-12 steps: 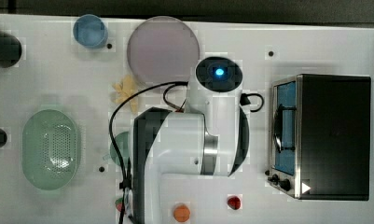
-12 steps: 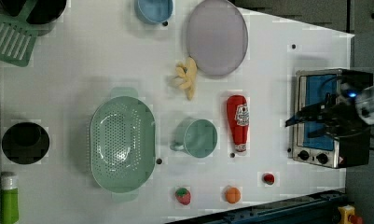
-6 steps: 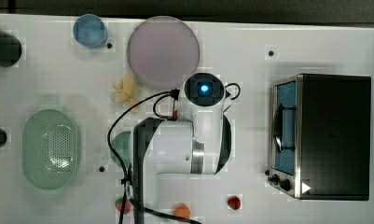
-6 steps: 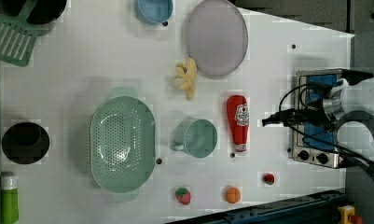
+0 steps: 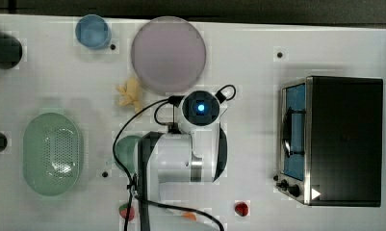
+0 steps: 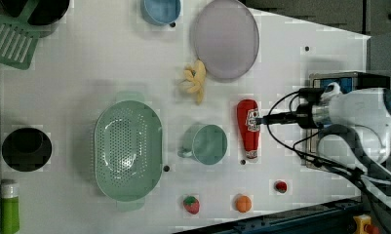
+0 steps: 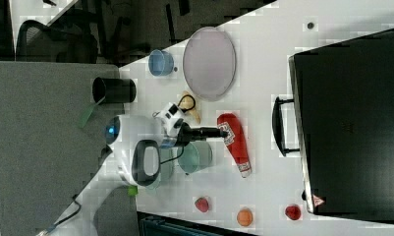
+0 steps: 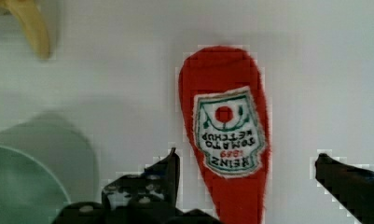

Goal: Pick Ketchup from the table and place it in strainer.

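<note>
We have lowered the arm; our gripper (image 8: 245,186) now hangs over the ketchup (image 6: 248,127), jaws wide open, ready to descend.

Robot lab, mock kitchen

White table (image 6: 86,68) with toy food, toaster oven (image 5: 342,139); office chair (image 7: 52,42) (at 10 o'clock).

The ketchup (image 6: 248,128), a small red bottle with a white label, lies flat on the table directly under the hand, its body between the spread fingers without touching them in the wrist view (image 8: 224,130). The strainer (image 6: 128,149), a large pale mint-green oval basket with a hole-dotted bottom, sits upright and empty, well apart from the hand.
</note>
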`<state>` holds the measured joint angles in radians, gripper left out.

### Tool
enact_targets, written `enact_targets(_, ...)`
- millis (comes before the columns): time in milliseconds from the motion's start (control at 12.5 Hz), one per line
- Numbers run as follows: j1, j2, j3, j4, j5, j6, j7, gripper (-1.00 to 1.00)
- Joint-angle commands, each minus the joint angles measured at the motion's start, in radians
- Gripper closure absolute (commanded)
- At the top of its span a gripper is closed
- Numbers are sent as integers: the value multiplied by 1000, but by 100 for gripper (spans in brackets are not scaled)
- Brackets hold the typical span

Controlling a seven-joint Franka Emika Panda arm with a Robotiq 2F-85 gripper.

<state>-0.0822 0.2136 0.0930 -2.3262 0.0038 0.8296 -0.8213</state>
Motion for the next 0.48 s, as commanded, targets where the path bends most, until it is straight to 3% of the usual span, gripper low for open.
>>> enact_targets(80,13,70,-6,-13,-28,81,-52,-100)
enact_targets(480,19,171,-5,-13,-92,167,-54,-100)
